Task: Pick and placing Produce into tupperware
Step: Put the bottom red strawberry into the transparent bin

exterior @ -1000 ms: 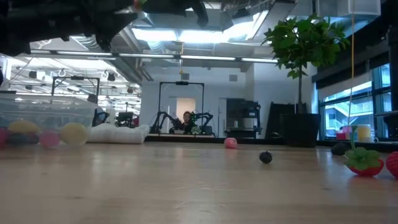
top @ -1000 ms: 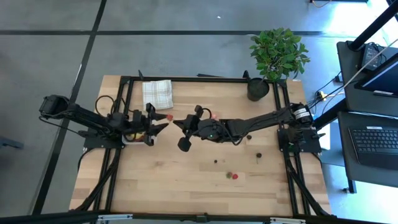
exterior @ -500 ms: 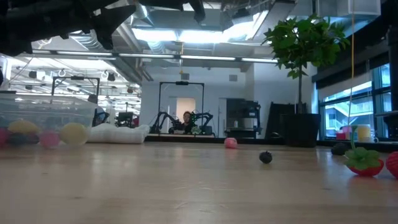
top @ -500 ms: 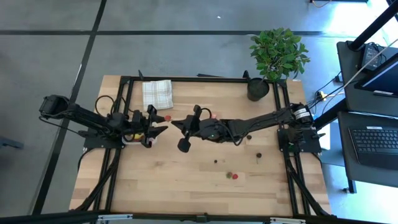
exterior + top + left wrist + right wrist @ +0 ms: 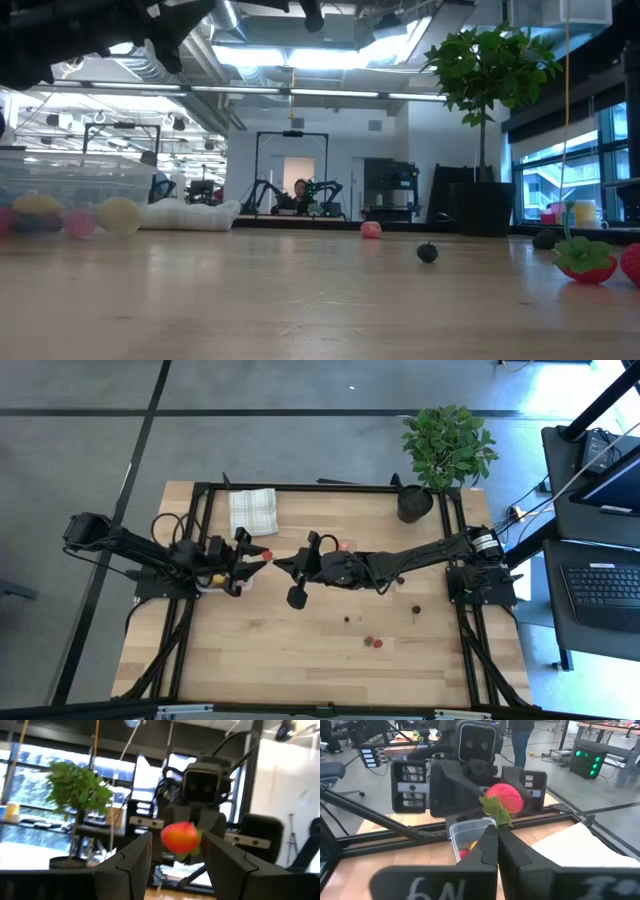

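**Passing the strawberry across**

My right gripper [image 5: 497,829] is pinched shut on the strawberry [image 5: 504,798] by its green stalk. My left gripper [image 5: 177,839] stands open around the fruit (not yet touching, I judge). I should close left squarely, then release right. The tupperware [image 5: 465,826] sits at the table's nine o'clock, beneath my left gripper.

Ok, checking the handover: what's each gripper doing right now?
Left gripper: open, fingers either side of the strawberry.
Right gripper: closed on the strawberry's green leaf.
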